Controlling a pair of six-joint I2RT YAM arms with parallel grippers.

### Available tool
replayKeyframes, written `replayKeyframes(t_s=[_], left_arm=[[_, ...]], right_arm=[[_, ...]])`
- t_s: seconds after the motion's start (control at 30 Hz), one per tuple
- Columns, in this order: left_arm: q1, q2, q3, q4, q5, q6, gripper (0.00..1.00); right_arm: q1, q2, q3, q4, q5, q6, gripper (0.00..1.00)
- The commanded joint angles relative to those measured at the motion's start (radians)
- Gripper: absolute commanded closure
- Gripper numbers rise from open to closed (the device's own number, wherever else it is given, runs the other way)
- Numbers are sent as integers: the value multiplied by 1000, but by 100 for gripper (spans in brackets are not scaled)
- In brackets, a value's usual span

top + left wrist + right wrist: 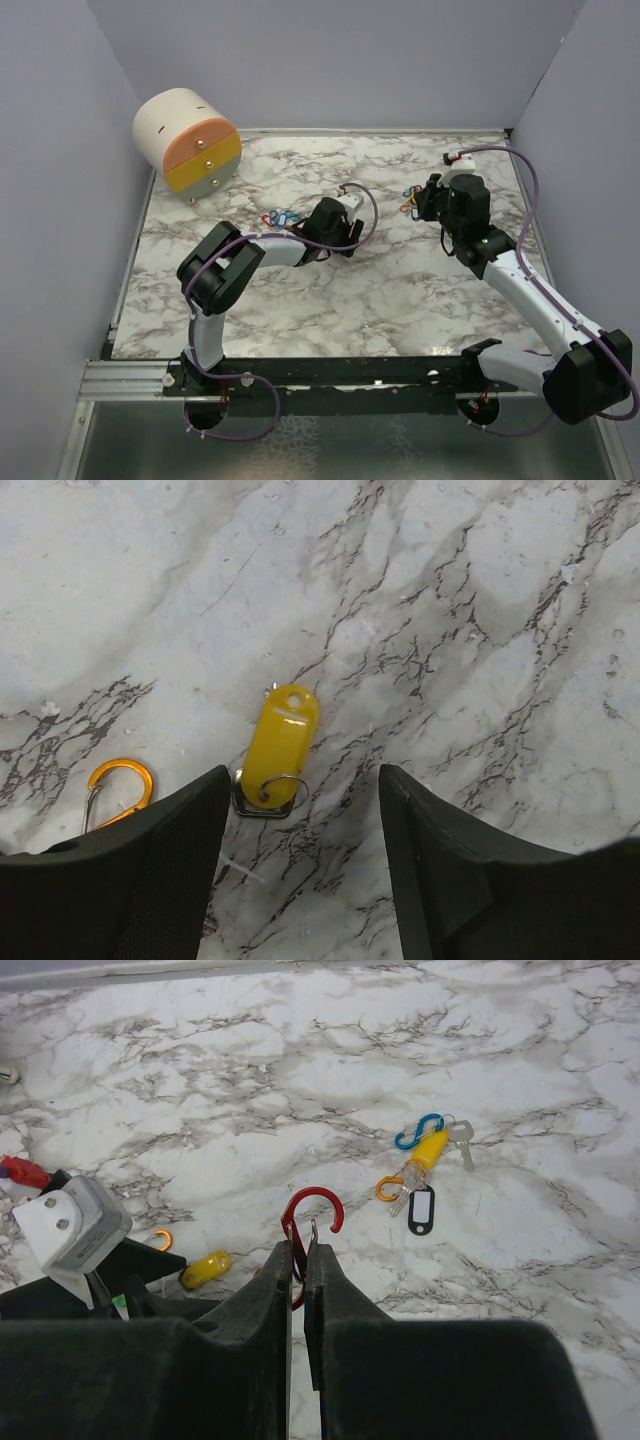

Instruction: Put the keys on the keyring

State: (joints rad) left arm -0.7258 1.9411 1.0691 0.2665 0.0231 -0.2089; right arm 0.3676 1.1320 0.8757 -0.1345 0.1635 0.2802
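Observation:
A yellow key tag [283, 738] lies flat on the marble with a small wire ring through its near end. My left gripper [303, 780] hovers open just above it, one finger on each side of the ring end, touching nothing. The same yellow tag [205, 1268] shows in the right wrist view beside the left gripper. My right gripper [303, 1247] is shut on a red hook-shaped keyring [318, 1205], whose curved top sticks out past the fingertips. In the top view the left gripper [349, 242] is mid-table and the right gripper [415, 198] is to its right.
A bunch of keys [422, 1165] lies farther out: a blue clip, yellow tag, silver key, orange clip and black tag. A loose orange clip [120, 785] lies left of the left fingers. A round drawer box [188, 140] stands at the back left corner, and walls enclose the table.

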Motion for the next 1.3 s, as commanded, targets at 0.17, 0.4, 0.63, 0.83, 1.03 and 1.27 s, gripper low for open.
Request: replayKeyframes(t_s=[0.17, 0.4, 0.63, 0.83, 1.03, 1.27], left_arm=[[-25, 11, -15, 16, 179, -116, 37], [-101, 9, -45, 31, 202, -178, 37], [-118, -6, -69, 38, 87, -184, 37], [-119, -105, -120, 43, -70, -148, 37], [-119, -164, -109, 74, -87, -55, 38], [-118, -78, -10, 74, -55, 28, 48]], right_arm=[[7, -25, -9, 10, 3, 2, 99], [7, -36, -12, 9, 3, 2, 99], [6, -42, -15, 8, 4, 2, 99], [7, -39, -17, 13, 2, 3, 99], [7, -39, -14, 12, -3, 0, 99], [7, -49, -15, 6, -3, -1, 99]])
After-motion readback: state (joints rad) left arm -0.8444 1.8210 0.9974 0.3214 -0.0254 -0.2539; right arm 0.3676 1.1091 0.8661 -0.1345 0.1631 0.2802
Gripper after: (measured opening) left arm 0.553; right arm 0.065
